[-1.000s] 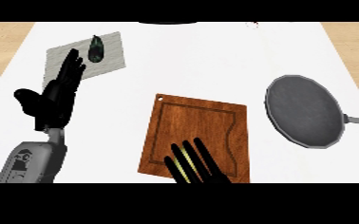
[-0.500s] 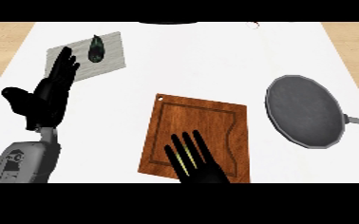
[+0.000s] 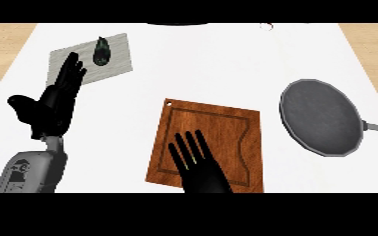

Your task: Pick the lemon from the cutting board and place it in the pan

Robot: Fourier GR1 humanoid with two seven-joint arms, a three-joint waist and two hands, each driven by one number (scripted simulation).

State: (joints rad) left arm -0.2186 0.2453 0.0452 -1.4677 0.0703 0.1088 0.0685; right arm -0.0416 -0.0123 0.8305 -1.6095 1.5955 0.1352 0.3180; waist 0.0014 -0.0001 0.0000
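Only a thin yellow-green sliver of the lemon [image 3: 193, 156] shows between the straight, spread fingers of the black right hand [image 3: 201, 172], over the rectangular, grained wooden cutting board [image 3: 221, 125]. The round, matte grey pan [image 3: 321, 117] lies well apart at the right. The left hand [image 3: 53, 105] rests open at the left.

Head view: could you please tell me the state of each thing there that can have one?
Right hand: open, fingers straight, lying over the lemon on the cutting board.
Lemon: on the board, almost hidden; yellow slivers show between the fingers.
Cutting board: flat on the counter.
Pan: empty, apart to the board's right.
Left hand: open, resting fingers up at the view's left.
Dark object: lying on the grey mat.
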